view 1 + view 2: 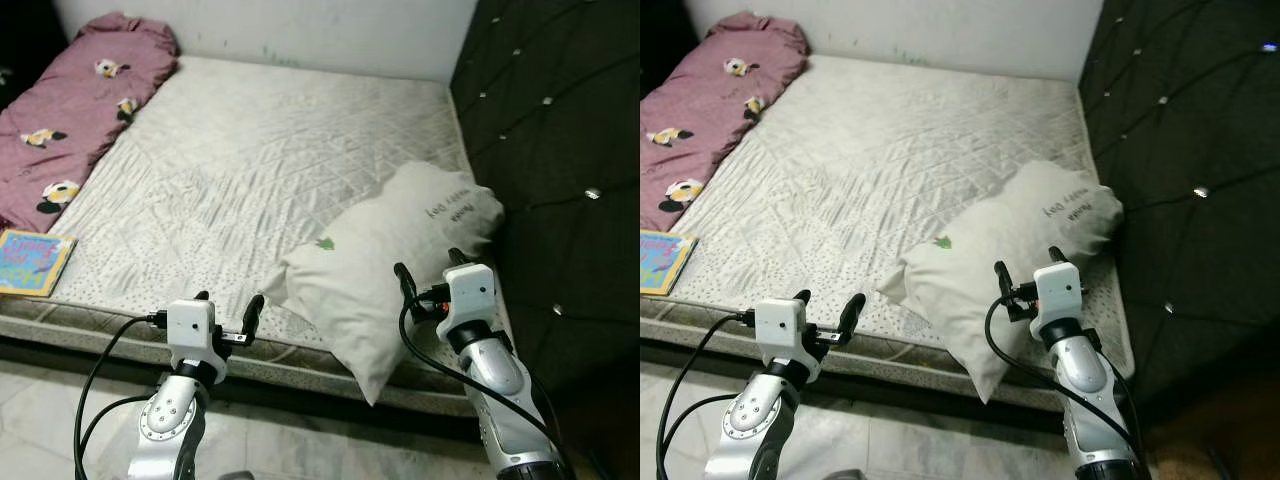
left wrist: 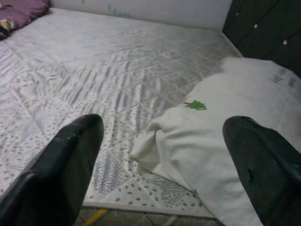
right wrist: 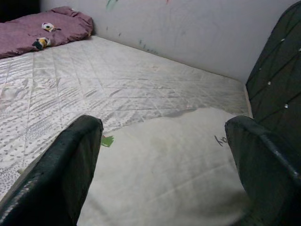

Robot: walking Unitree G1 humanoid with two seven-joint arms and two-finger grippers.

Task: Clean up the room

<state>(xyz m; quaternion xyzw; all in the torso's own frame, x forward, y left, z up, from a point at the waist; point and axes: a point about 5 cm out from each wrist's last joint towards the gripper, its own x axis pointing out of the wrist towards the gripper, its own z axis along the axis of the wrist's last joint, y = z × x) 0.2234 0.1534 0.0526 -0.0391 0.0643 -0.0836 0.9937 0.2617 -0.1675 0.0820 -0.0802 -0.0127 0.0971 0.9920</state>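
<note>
Lower right of the head view, a white pillow (image 1: 390, 270) lies askew on the bare quilted mattress (image 1: 250, 150), one corner hanging off the near edge and the other end up against the dark tufted headboard (image 1: 560, 150) on the right of the frame. By the look of it the tidying has barely begun: nothing is held, and the pillow is not squared up. The right gripper (image 1: 430, 270) hovers low over the pillow's near end with its two black fingers spread wide, empty; whether it touches the fabric cannot be told. The left gripper (image 1: 228, 310) sits at the lower left of centre, just at the mattress's near edge, fingers likewise apart and holding nothing. Farther out, a rolled pink blanket (image 1: 70, 110) with a cartoon print lies along the upper left, and a colourful picture book (image 1: 32, 262) rests flat at the left edge by the mattress corner. Those three things seem to be what is left to sort. Hard to read: the printed writing near the pillow's far end is too small to make out, the pink blanket and the book are cut by the frame's left edge, and the floor under the bed's edge is mostly hidden by the arms.
</note>
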